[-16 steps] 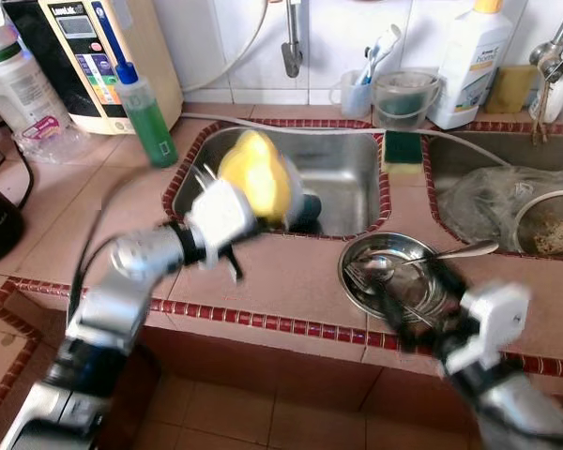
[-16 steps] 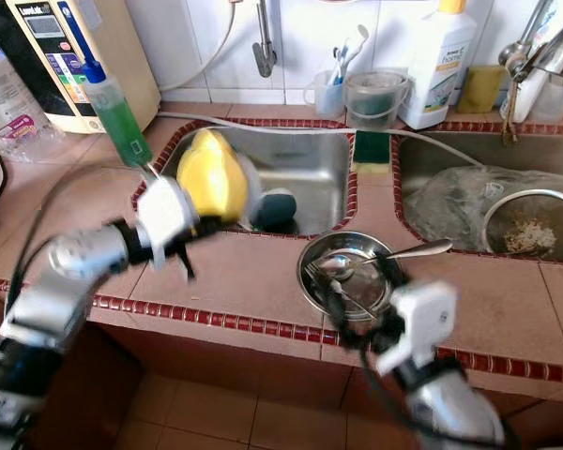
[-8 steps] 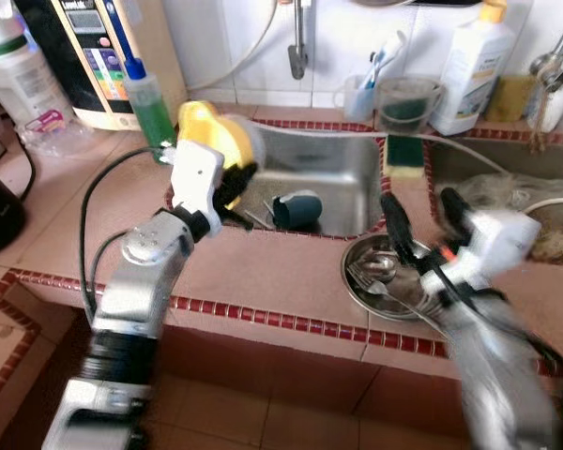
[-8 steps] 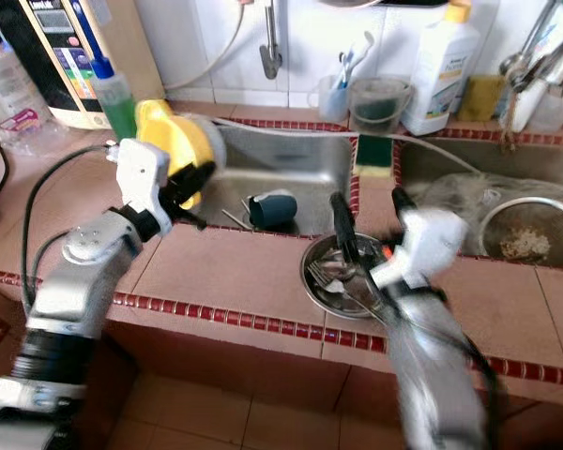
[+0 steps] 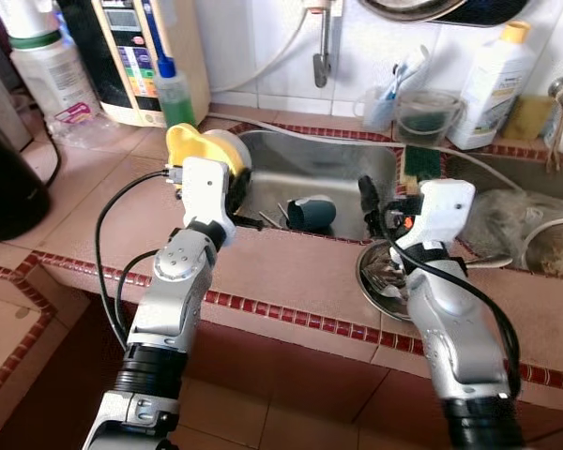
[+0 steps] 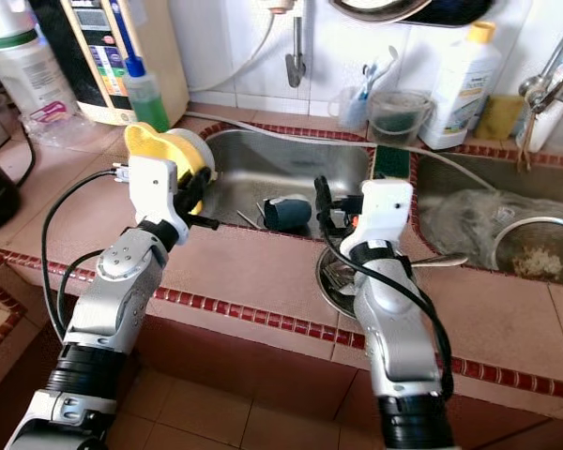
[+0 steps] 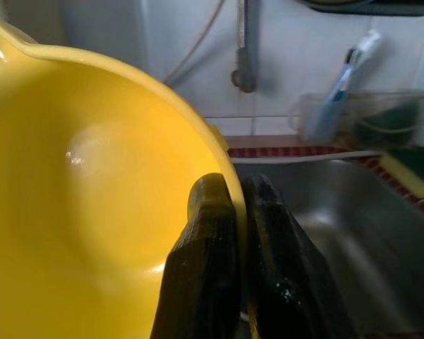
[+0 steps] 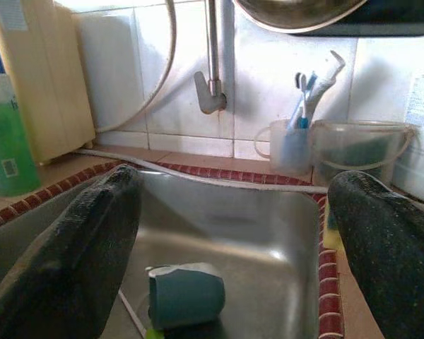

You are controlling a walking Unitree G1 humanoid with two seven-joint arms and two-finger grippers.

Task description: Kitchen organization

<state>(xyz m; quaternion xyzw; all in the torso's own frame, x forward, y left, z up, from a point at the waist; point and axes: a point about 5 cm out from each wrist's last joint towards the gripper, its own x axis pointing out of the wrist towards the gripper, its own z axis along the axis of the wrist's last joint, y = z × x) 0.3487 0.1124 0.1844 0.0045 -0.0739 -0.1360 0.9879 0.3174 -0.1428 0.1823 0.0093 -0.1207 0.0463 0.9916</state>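
- Currently the yellow bowl (image 5: 199, 150) is held at the sink's (image 5: 338, 178) left rim, tilted, above the tiled counter (image 5: 281, 272).
- Left gripper (image 7: 230, 233): arm raised, elbow bent, fingers pinched together on the bowl's rim.
- Right gripper (image 8: 233, 233): arm raised over the metal dish (image 5: 380, 281), fingers spread wide, holding nothing, facing a blue cup (image 8: 186, 293) lying in the sink.
- Bottle and appliance labels not legible.

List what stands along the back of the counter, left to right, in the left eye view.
White bottle → water purifier → green soap bottle → faucet → toothbrush cup → clear tub → white detergent bottle.
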